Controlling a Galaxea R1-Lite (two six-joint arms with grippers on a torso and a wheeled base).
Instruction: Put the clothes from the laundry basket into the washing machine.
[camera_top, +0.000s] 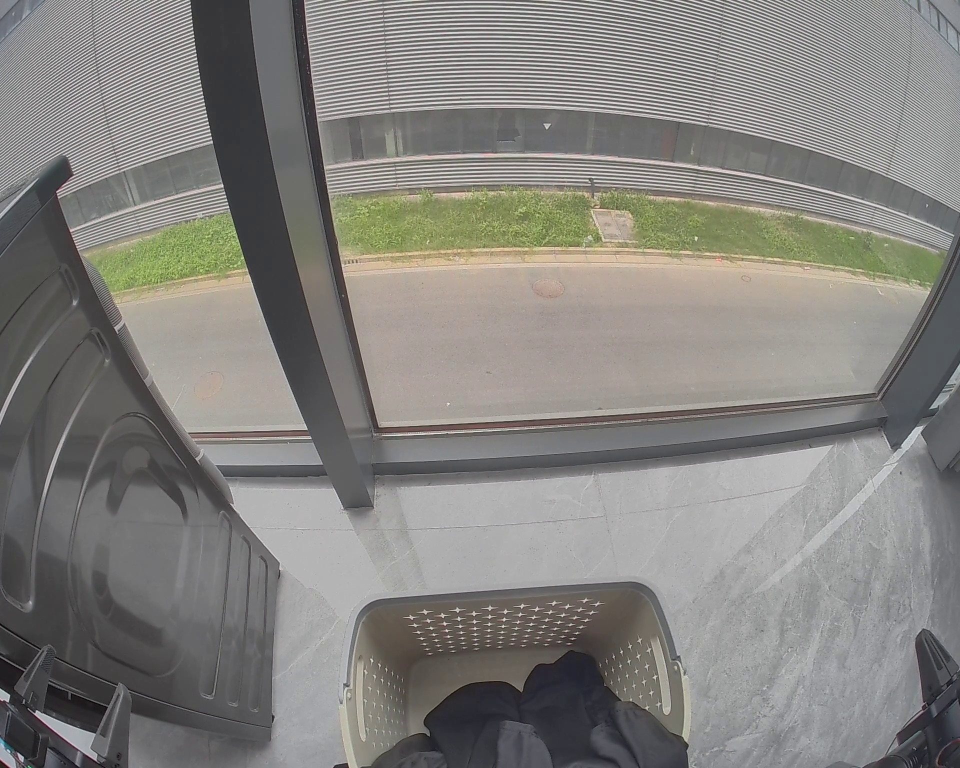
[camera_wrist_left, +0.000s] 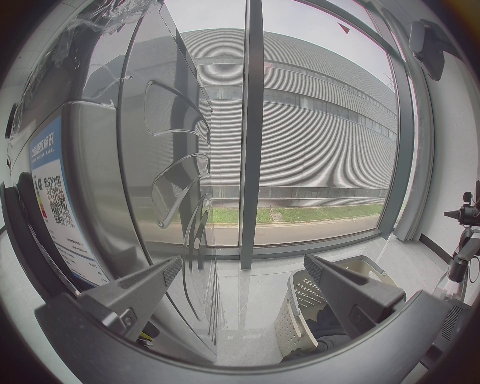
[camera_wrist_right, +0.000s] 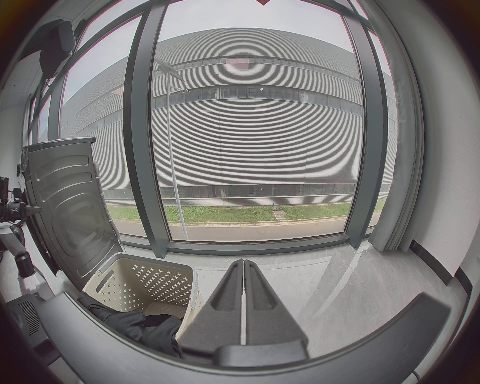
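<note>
A cream laundry basket stands on the floor low in the head view, with dark clothes heaped inside. The grey washing machine stands to its left, its ribbed side panel facing the basket. My left gripper hovers open and empty beside the machine's lower corner, left of the basket. In the left wrist view that gripper frames the machine and the basket. My right gripper is shut and empty, to the right of the basket and the clothes.
A floor-to-ceiling window with a dark mullion runs behind the basket. Grey tiled floor lies open between basket and window and off to the right. A wall and a dark skirting close off the right side.
</note>
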